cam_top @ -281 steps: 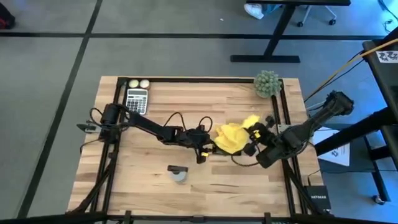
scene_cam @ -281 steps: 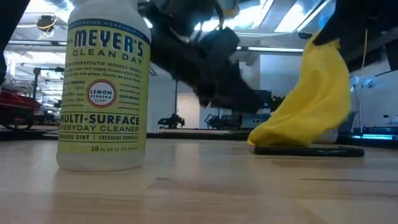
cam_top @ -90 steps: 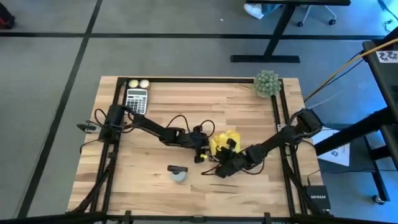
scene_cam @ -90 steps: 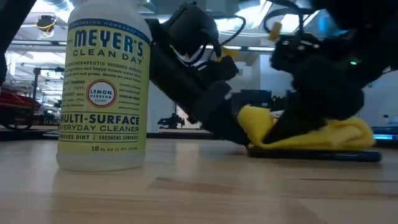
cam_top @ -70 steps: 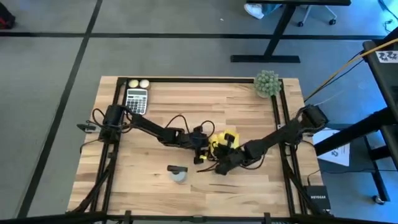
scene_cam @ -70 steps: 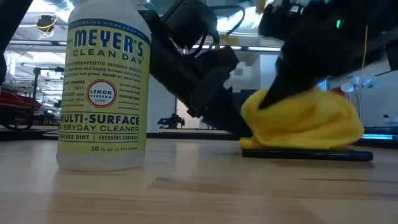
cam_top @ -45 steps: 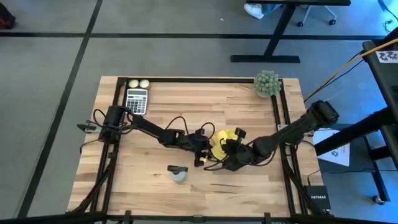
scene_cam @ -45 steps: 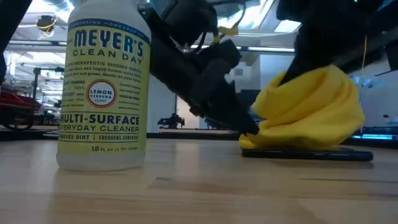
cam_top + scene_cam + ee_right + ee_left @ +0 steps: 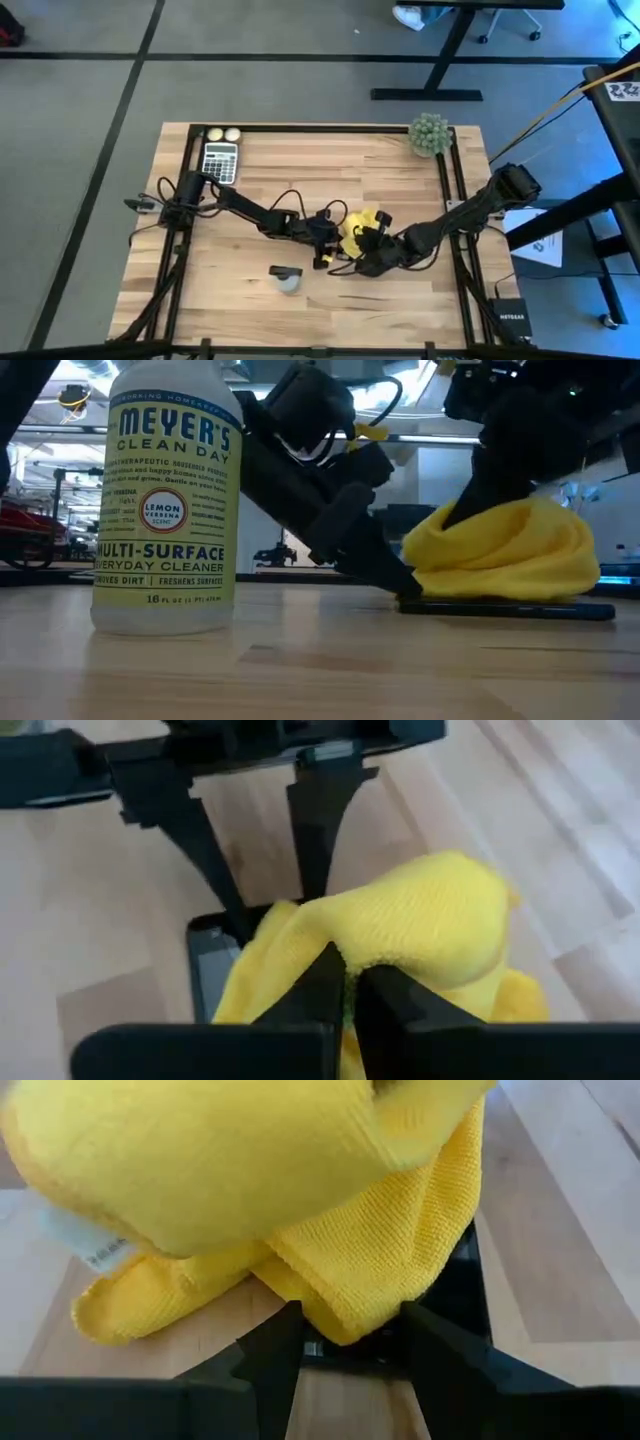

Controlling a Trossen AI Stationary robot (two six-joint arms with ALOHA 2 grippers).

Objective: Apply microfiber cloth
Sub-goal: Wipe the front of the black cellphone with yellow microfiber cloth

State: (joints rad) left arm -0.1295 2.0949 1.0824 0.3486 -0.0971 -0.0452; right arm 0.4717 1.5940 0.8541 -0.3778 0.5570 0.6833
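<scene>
The yellow microfiber cloth (image 9: 358,221) lies bunched on a black smartphone (image 9: 505,609), which lies flat on the wooden table near its middle. My right gripper (image 9: 348,970) comes in from the table's right and is shut on the cloth's top. My left gripper (image 9: 345,1325) reaches in from the left, low over the table. It is open, its fingertips on the phone's end (image 9: 213,952) that sticks out from under the cloth. The cloth hides the rest of the phone. My left gripper touches the smartphone's end (image 9: 350,1348) with its two parted fingers (image 9: 272,1355), which slant down from the table's left. The phone lies flat on the table. My right gripper pinches a raised fold of the cloth (image 9: 400,935) between its fingers from above. The cloth's lower folds (image 9: 500,580) rest on the phone.
A Meyer's spray bottle (image 9: 288,280) stands near the table's near edge, left of the phone. A calculator (image 9: 220,160) and two small balls (image 9: 223,134) lie at the far left corner. A green plant (image 9: 430,134) sits at the far right corner.
My right gripper has moved a little toward the far right, moving the cloth on the phone. The cloth, flattened a few seconds ago, bunched up, rose a little, and has settled again on the phone. The phone has stayed in place.
</scene>
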